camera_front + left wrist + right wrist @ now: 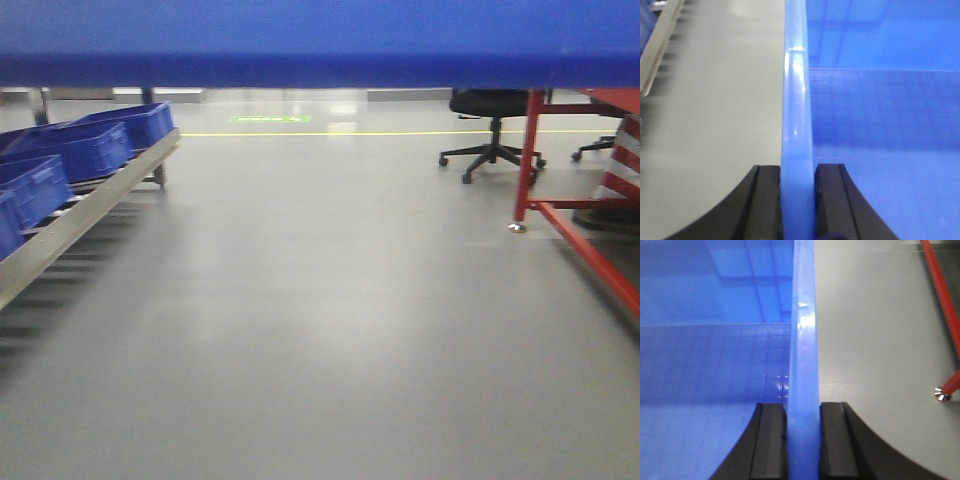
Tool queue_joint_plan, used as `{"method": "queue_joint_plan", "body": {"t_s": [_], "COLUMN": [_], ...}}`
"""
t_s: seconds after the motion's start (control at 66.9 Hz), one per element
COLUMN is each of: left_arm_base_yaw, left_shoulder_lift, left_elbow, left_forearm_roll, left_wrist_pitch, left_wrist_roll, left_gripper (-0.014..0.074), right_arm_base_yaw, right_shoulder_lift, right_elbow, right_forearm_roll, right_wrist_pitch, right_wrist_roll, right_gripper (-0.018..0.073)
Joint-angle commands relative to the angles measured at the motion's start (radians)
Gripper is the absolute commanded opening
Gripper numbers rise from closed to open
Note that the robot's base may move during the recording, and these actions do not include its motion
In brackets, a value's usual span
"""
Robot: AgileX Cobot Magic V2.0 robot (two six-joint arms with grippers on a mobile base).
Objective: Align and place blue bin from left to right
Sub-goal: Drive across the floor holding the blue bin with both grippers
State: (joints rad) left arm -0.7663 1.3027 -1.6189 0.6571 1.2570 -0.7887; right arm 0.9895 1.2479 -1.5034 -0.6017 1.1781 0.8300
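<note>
Blue bin (320, 40) up off the grey floor (320, 330), stretched across the whole top of the front view from edge to edge, blurred and very close to the camera. Pinched at 2 opposite walls.

Left gripper (797, 200) narrowed tight onto the bin's left wall: 1 black finger (765, 200) outside, over the floor, the other inside, over the bin's faintly gridded bottom, both pressed against the glossy rim. Right gripper (802, 440) clamped the same way onto the right wall, with 1 finger (835, 440) on the floor side and the other inside the bin. Bare floor beside the outer wall in each wrist view.

Along the left edge of the floor, a metal rack (90, 200) carrying a row of smaller blue crates (95, 145), set close together along its length. Near the right edge, a red metal frame (527, 160) standing on a silver foot (516, 227). Just behind the frame, a black office chair (490, 110) on castors. At the far right, a red-and-white striped object (625, 160), cut off by the picture edge; cannot tell what it is. Across the far floor, a thin yellow line (400, 132), with a green marking (268, 119) just beyond it.
</note>
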Motion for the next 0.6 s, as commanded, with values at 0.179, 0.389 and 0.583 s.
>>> {"method": "queue_joint_plan", "body": {"t_s": [0.179,0.389,0.583], "left_arm_base_yaw": [-0.014,-0.014,-0.014], "left_shoulder_lift": [-0.008,-0.008,-0.008], "left_elbow": [-0.010,-0.010,-0.010], "left_forearm_roll": [0.003,0.003,0.003], "left_wrist_pitch": [-0.102,-0.102,-0.102], "left_wrist_roll": [-0.010,-0.010,-0.010], "left_gripper": [-0.0111,-0.0111,-0.0111], "right_arm_base_yaw": [0.010,0.010,0.010], "right_shoulder_lift": [-0.014,-0.014,-0.014], "right_elbow": [-0.009,-0.009,-0.009], "right_forearm_roll": [-0.014,-0.014,-0.014], "right_wrist_pitch": [-0.113,-0.113,-0.115], "right_wrist_roll": [-0.002,-0.002,-0.002], "right_gripper": [-0.0070,-0.0070,-0.0070]}}
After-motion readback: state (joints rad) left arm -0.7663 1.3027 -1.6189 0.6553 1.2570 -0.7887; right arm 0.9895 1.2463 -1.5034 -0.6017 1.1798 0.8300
